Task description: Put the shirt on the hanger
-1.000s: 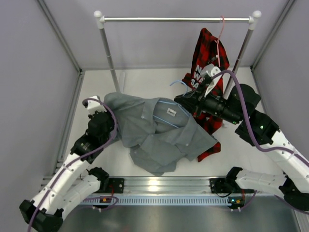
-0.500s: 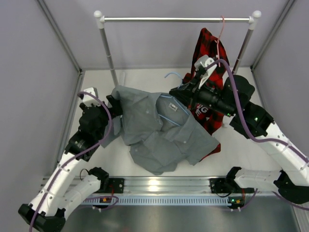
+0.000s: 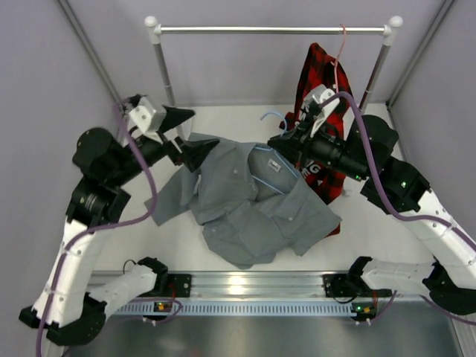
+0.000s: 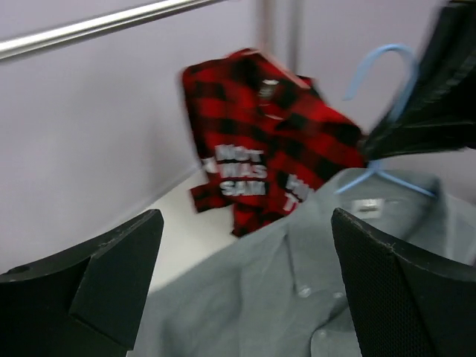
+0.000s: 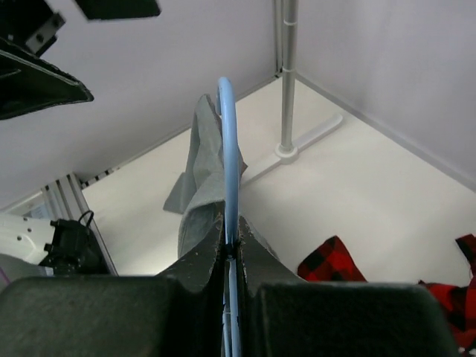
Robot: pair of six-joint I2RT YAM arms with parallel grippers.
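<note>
the shirt [image 3: 253,208] hangs above the worktop [image 3: 230,119], with the hanger [image 5: 227,141] tucked in its collar. the right gripper [image 3: 284,146] is clamped on the hanger's neck. the left gripper [image 3: 199,131] hangs wide and empty over one shoulder. if the hanger is moved now, the unsupported fabric may slide off, or catch the plaid shirt [image 3: 320,74] beside it.

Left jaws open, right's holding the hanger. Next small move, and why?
Probably move the left gripper across to the hanger's hook and grip it. The left gripper hangs open and empty above the fabric, while the right gripper clamps the hanger, whose wire is at the collar.
</note>
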